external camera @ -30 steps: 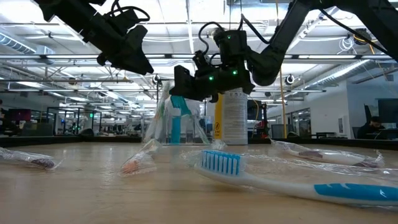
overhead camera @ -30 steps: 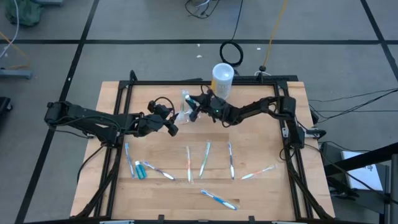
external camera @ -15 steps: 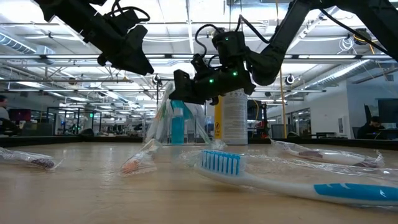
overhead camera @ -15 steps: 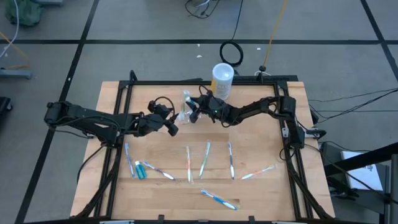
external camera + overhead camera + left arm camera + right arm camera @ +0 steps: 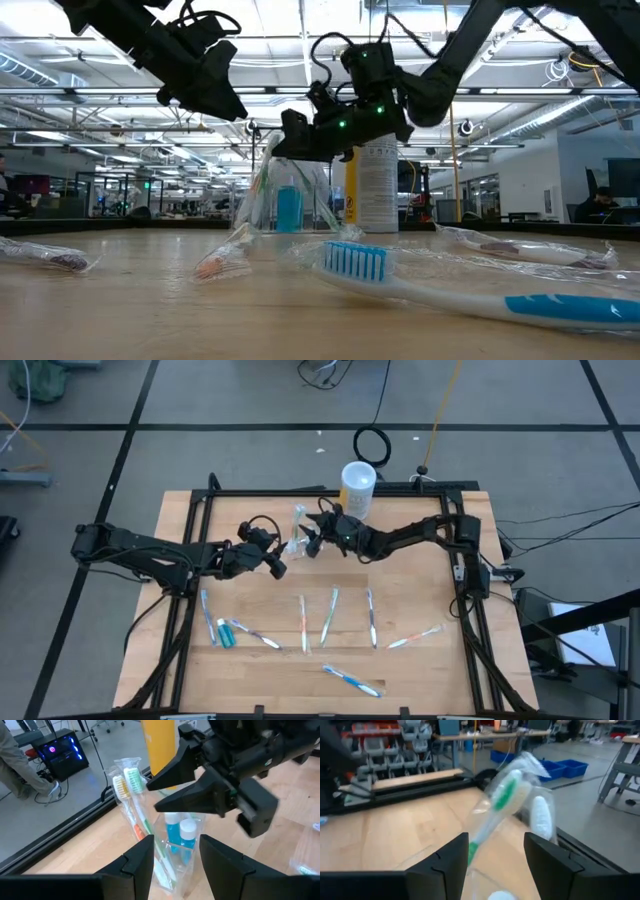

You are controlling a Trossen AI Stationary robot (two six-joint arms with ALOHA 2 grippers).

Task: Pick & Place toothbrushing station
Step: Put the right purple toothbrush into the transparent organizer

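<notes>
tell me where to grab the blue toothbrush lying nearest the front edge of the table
Grip the blue toothbrush across its thin handle near the middle, coming straight down from above. It lies flat on the table, apart from the others, so both sides are free. Its clear wrapper may be slippery.

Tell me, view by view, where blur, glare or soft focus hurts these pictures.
Right wrist view: the wrapped green toothbrush is smeared by blur. Low view: the blue toothbrush nearest the lens looms oversized, and ceiling lights glare behind the clear holder. Left wrist view: the holder and the right end effector are fairly crisp, the room behind soft. High view: evenly lit, things small.
</notes>
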